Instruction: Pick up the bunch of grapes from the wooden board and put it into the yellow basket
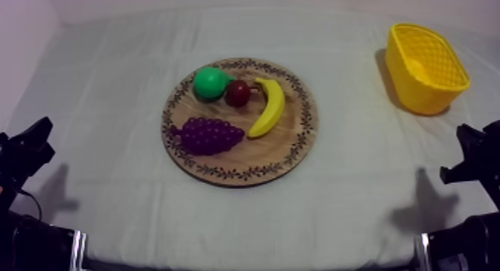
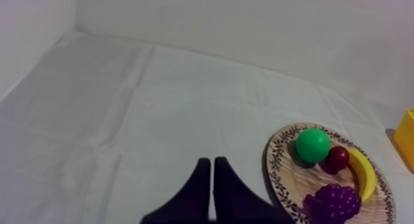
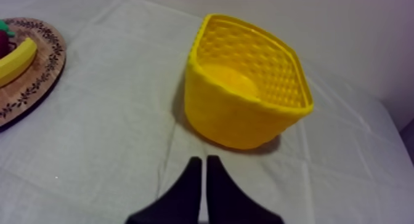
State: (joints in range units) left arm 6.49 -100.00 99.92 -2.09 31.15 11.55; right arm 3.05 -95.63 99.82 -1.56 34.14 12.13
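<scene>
Grey-white cloth over worktop (image 1: 111,192). On wooden board (image 1: 286,151), near its front-left rim beside banana (image 1: 269,106): bunch of grapes (image 1: 207,135), purple, knobbly, tapering. Well apart, yellow basket (image 1: 417,95). Both left jaws and right jaws clenched, holding nothing.

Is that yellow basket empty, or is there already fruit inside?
Empty. The yellow basket shows a bare inner floor, and the bunch of grapes lies on the wooden board.

Looks like a robotics lab: cloth-draped table (image 1: 97,140), bare pale wall (image 2: 246,23) behind.
</scene>
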